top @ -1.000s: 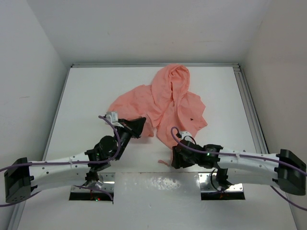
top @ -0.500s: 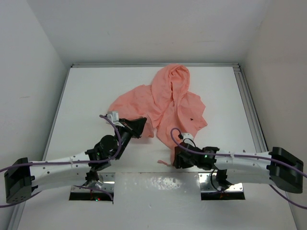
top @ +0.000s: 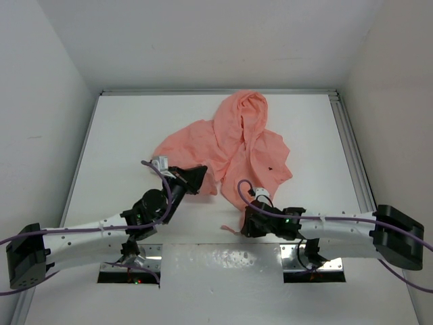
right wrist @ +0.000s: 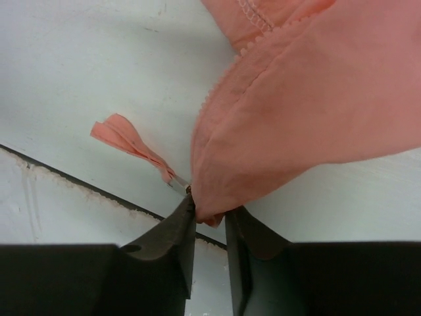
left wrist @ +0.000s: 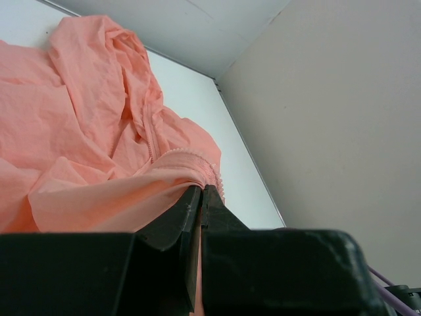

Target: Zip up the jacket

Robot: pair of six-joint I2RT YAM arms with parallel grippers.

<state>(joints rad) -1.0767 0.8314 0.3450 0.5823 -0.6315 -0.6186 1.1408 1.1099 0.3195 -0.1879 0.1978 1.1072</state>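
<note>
The salmon-pink jacket (top: 237, 142) lies crumpled on the white table, hood toward the back. My left gripper (top: 196, 177) is shut on a fold of its front edge, and the fabric with its zipper teeth (left wrist: 214, 174) bulges out above the closed fingertips (left wrist: 200, 191). My right gripper (top: 246, 215) is at the jacket's near bottom corner. In the right wrist view its jaws (right wrist: 210, 214) stand narrowly apart around that bunched corner (right wrist: 217, 197). A small metal slider (right wrist: 177, 181) with a pink pull tab (right wrist: 128, 141) sticks out to the left of the fingers.
The table's near edge seam (right wrist: 79, 181) runs just below the right gripper. White walls enclose the table, and a metal rail (top: 352, 149) runs along its right side. Both arm bases (top: 128, 261) sit at the near edge.
My right gripper has slid slightly left at the jacket's bottom corner and its jaws have narrowed around the fabric. The left gripper has stayed in place, still clamped.
</note>
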